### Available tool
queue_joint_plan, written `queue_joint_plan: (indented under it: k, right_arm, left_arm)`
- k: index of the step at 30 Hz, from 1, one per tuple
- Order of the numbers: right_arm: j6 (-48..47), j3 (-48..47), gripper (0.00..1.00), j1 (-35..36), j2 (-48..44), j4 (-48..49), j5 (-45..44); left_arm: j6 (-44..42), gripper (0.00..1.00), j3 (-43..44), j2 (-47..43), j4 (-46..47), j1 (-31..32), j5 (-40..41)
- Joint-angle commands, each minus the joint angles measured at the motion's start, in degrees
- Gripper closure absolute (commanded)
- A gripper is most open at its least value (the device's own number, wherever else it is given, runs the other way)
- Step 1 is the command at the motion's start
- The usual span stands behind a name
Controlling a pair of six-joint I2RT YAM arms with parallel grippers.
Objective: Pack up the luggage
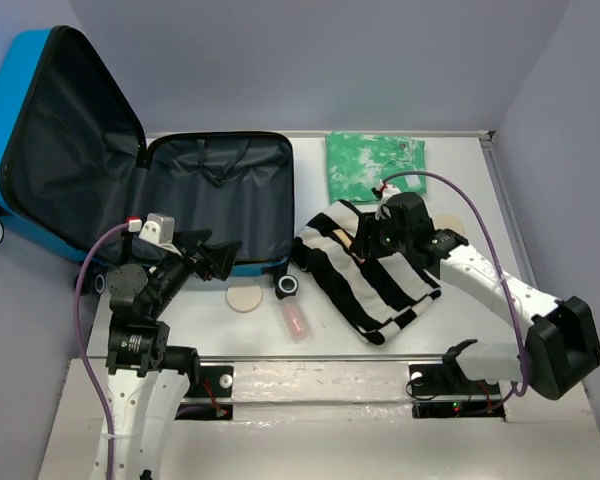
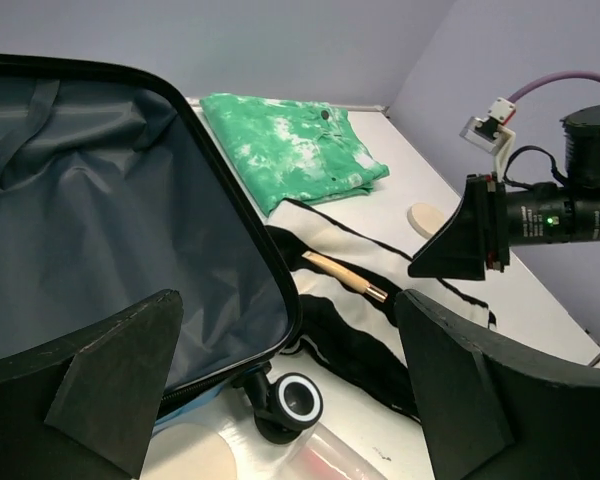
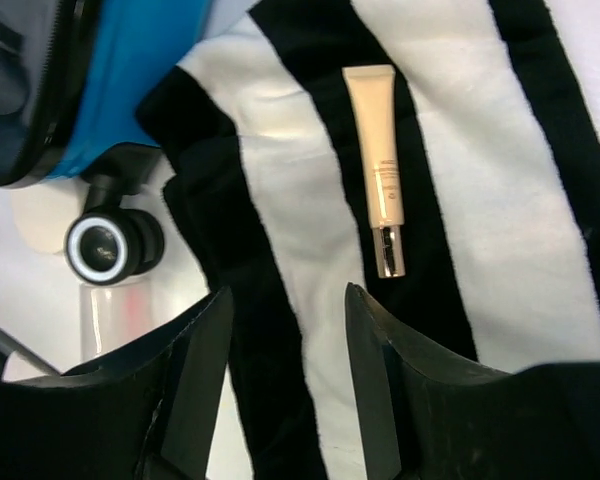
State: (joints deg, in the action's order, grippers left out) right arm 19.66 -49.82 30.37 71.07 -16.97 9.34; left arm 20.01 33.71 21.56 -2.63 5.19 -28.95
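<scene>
**Suitcase open, both pincers empty**

Top view: the right arm [image 1: 480, 270] covers its own fingers above the striped cloth [image 1: 380, 290], so their spread cannot be read here. The luggage [image 1: 215, 195], bright blue with black lining, lies open at the left rear of the white table [image 1: 455, 160]. Its lid leans on the lilac-grey wall [image 1: 310, 60] and is cut off by the frame. The left gripper [image 1: 215, 255] hovers at its near edge.

Left wrist view: the fingers stand wide apart, holding nothing. A black-and-white wheel [image 2: 295, 400] sits under the shell rim, with a green cloth [image 2: 290, 150] beyond.

Right wrist view: the right gripper [image 3: 288, 300] is spread and empty above the stripes, where a cream tube [image 3: 380, 170] lies.
</scene>
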Motion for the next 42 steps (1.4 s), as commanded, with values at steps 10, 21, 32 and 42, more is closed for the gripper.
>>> queue_joint_plan:
  k: [10,21,32,42]
  right_arm:
    - [-4.5,-10.1,0.51,0.1,10.7,-6.0,-11.9]
    - [-7.9,-15.2,0.51,0.1,21.1,-7.9,-11.6]
    - [-8.7,-18.6,0.63,0.1,29.5,-7.9,-11.2]
    - [-9.2,-18.2,0.61,0.7,28.8,-8.4,-9.8]
  left_arm:
    - [0.5,0.01,-0.2,-1.0,1.8,0.0,-2.1]
    - [0.6,0.01,-0.5,-0.6,2.1,0.1,-3.2]
    - [0.6,0.01,-0.5,-0.6,2.3,0.1,-3.6]
    - [0.7,0.01,-0.6,-0.6,2.3,0.1,-3.6]
